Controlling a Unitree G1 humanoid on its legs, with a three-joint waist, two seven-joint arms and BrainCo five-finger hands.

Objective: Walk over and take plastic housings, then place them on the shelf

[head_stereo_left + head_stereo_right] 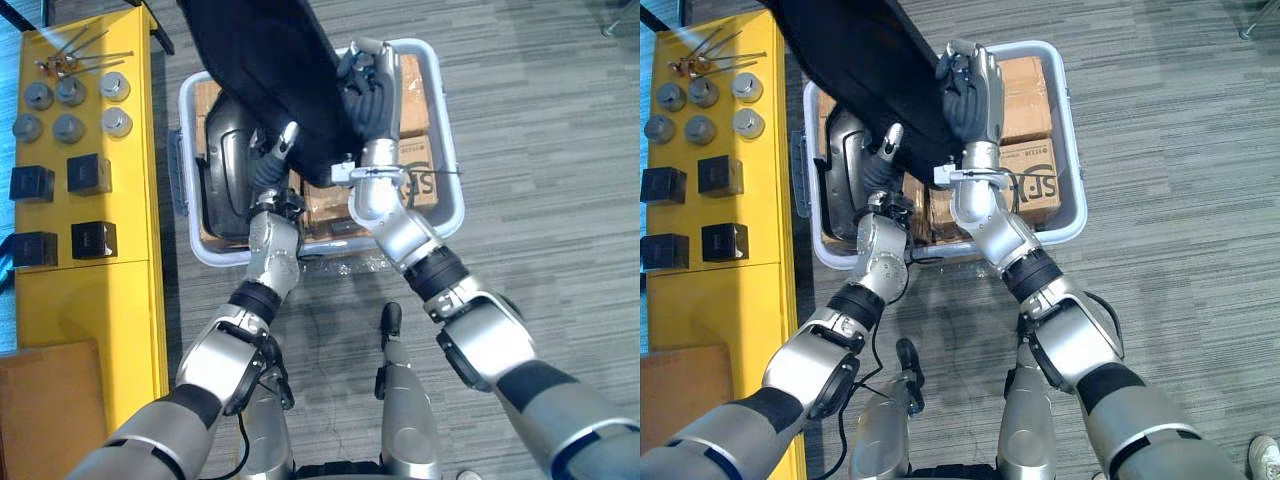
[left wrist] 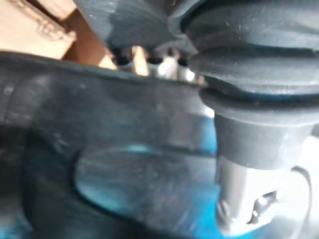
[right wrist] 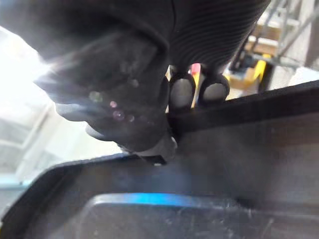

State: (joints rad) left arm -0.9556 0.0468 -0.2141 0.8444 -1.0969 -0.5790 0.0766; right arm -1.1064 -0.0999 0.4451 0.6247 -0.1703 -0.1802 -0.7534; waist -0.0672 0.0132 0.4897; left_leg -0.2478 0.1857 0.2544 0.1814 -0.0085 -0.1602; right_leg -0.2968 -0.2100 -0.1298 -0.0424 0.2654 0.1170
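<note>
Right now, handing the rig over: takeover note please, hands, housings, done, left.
Left hand: shut on the large black plastic housing, at its near edge.
Right hand: shut on the same housing, fingers curled over its edge.
Housing held above the pale grey plastic bin; a second black housing lies inside beside brown cardboard boxes.
Done: first housing picked up.
Left: carry it to the shelf, likely the yellow shelf on the robot's left, set it down, then fetch the second.

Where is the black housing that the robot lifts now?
In the left eye view the black housing is raised over the grey bin, with the right hand curled on its right edge and the left hand at its lower edge.
</note>
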